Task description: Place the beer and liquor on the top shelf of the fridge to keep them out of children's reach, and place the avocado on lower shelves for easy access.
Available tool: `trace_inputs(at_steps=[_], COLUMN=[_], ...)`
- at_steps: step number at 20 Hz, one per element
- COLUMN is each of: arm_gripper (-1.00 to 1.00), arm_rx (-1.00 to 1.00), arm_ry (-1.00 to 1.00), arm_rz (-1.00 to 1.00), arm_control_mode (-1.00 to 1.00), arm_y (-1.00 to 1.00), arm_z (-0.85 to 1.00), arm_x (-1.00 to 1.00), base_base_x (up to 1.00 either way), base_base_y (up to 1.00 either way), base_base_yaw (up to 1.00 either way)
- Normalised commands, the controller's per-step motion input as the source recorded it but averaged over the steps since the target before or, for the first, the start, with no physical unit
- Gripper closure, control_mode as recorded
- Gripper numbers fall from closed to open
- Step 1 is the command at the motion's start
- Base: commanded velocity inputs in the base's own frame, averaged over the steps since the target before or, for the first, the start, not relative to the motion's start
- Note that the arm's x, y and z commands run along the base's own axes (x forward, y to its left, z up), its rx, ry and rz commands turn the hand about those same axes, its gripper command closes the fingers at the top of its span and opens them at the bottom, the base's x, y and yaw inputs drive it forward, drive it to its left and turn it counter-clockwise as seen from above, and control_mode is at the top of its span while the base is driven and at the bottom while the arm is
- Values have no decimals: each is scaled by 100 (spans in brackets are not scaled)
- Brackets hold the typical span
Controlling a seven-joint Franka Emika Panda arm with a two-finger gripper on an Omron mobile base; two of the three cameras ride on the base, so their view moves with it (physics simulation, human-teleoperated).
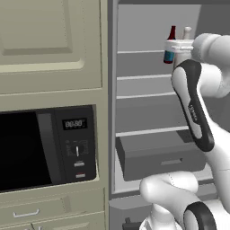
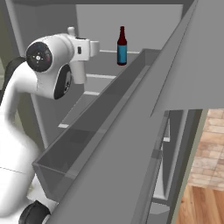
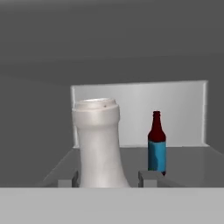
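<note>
A white liquor bottle (image 3: 98,144) stands upright between my fingertips (image 3: 148,178), and my gripper (image 3: 108,181) is shut around its middle. Its cap (image 1: 187,32) pokes up beside my hand (image 1: 177,46) at the height of the fridge's top shelf (image 1: 141,77); the bottle's base is hidden. The beer (image 3: 156,144), a dark red bottle with a blue label, stands on that top shelf (image 2: 101,76) farther back and to the right of the liquor. From the right base view the beer (image 2: 122,46) is just beyond my hand (image 2: 87,49). The avocado is out of view.
A lower shelf (image 1: 150,131) and the dark grey drawer box (image 1: 161,155) lie below. The open fridge door with its long grey bin (image 2: 109,127) reaches out on the right. A black microwave (image 1: 45,148) sits in the cabinets left of the fridge.
</note>
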Motion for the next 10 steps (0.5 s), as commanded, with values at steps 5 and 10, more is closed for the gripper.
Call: trace_inputs(at_steps=[5,10], arm_gripper=[100,100], arm_rx=[10,12], arm_ry=[0,0], arm_rz=[0,0], arm_control_mode=[-100,-100], arm_y=[-28,-3], arm_z=[14,20], arm_x=[55,53], base_base_x=[0,0], base_base_y=[0,0], base_base_yaw=[0,0])
